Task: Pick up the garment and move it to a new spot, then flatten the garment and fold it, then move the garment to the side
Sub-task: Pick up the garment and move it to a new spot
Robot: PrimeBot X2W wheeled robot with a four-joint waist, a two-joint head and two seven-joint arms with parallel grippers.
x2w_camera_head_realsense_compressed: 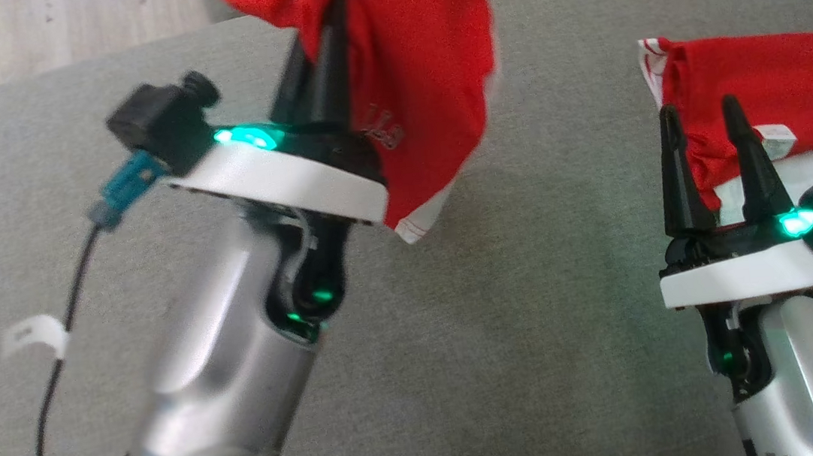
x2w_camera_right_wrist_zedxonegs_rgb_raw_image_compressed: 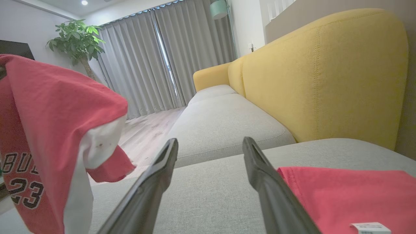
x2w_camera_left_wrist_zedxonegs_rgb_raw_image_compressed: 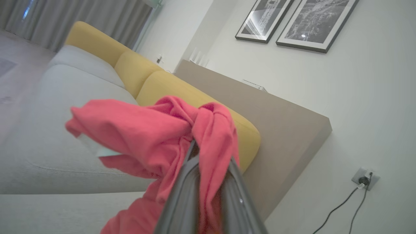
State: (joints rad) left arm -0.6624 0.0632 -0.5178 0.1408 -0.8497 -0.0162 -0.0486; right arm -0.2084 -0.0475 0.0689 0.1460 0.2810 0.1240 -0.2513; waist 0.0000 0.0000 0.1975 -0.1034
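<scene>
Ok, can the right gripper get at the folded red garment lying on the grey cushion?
Probably yes. The right gripper stands open with its fingers at the folded garment's near edge, nothing between them; the hanging jersey is off to the left.

2 red garments (x2w_camera_head_realsense_compressed: pixel 426 52) (x2w_camera_head_realsense_compressed: pixel 777 91), 2 grippers (x2w_camera_head_realsense_compressed: pixel 334 31) (x2w_camera_head_realsense_compressed: pixel 699 108), 2 framed pictures (x2w_camera_left_wrist_zedxonegs_rgb_raw_image_compressed: pixel 264 19) (x2w_camera_left_wrist_zedxonegs_rgb_raw_image_compressed: pixel 317 24)

Silver forearms (x2w_camera_head_realsense_compressed: pixel 217 369), white wrist plates (x2w_camera_head_realsense_compressed: pixel 281 184), green lights (x2w_camera_head_realsense_compressed: pixel 246 137), long black fingers (x2w_camera_head_realsense_compressed: pixel 676 169), black cable (x2w_camera_head_realsense_compressed: pixel 47 402)
</scene>
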